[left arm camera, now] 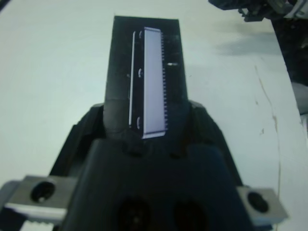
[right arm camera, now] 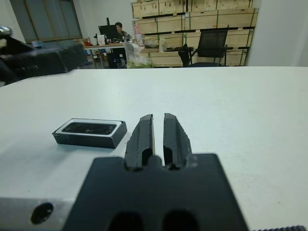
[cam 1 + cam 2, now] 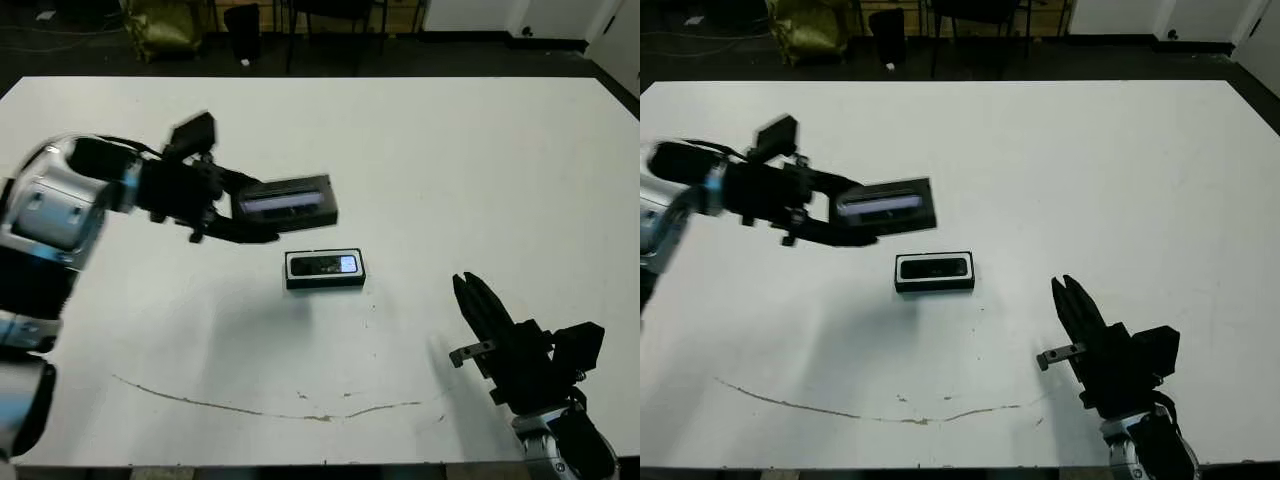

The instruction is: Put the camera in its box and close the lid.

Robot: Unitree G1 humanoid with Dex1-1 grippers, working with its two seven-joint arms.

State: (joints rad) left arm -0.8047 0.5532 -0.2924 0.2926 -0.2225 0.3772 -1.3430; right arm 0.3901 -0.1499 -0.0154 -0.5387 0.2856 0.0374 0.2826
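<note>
The box (image 3: 325, 269), a small black tray with white lining, lies flat near the table's middle. The camera (image 3: 322, 266) lies inside it, a dark bar also seen in the right wrist view (image 2: 89, 127). My left gripper (image 3: 252, 217) is shut on the lid (image 3: 288, 200), a black cover with a glossy strip (image 1: 153, 77). It holds the lid in the air, just behind and to the left of the box. My right gripper (image 3: 467, 287) hovers low to the right of the box, fingers (image 2: 141, 134) shut with nothing between them, pointing past the box's right end.
A thin brownish line (image 3: 250, 408) runs across the table near its front edge. Beyond the far edge stand chair legs (image 3: 300, 30) and a yellowish bag (image 3: 160, 25). A person (image 2: 118, 29) sits far off at a desk.
</note>
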